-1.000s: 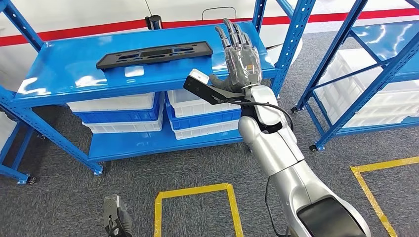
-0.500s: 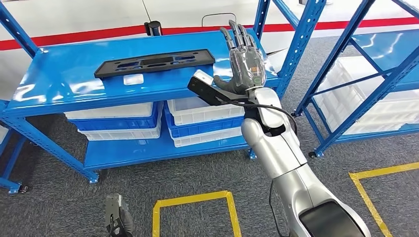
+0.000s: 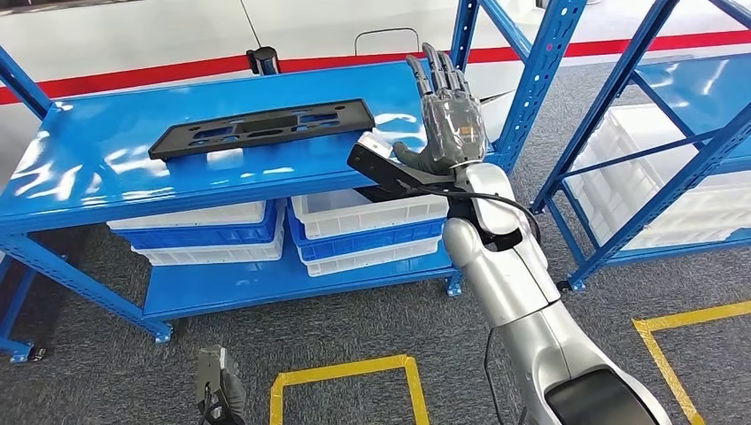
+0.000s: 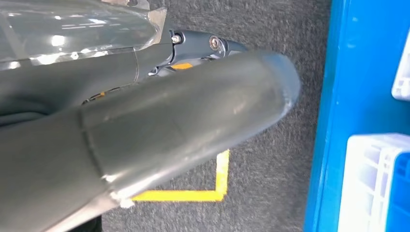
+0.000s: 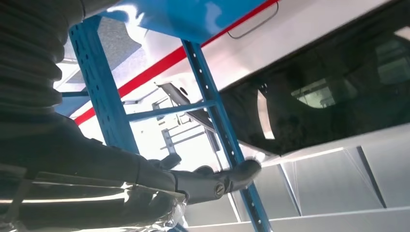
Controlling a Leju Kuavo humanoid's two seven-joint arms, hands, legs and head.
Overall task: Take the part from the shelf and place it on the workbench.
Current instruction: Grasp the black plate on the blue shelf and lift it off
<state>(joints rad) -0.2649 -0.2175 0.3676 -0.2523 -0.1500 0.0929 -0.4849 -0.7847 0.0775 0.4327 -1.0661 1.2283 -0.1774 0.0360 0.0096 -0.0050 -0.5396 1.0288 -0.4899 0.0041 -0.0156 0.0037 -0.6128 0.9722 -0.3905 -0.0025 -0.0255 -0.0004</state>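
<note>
A long flat black part (image 3: 261, 127) with cut-outs lies on the top deck of the blue shelf (image 3: 106, 177), toward its back. My right hand (image 3: 452, 115) is raised over the shelf's right end with its fingers spread upward, holding nothing, about a hand's width right of the part. In the right wrist view the same right hand (image 5: 145, 183) stretches out beside a blue upright. My left hand (image 3: 217, 398) hangs low near the floor with nothing in it; its thumb (image 4: 183, 130) looms large in the left wrist view.
White and blue bins (image 3: 367, 221) sit under the top deck. A blue upright (image 3: 531, 88) stands just right of my right hand. A second blue rack (image 3: 655, 133) holding white bins is at the right. Yellow tape boxes (image 3: 345, 372) mark the grey carpet.
The whole picture has shifted, so the camera has moved and the shelf now sits lower and further left. My right hand stays raised with spread fingers at the shelf's right end.
</note>
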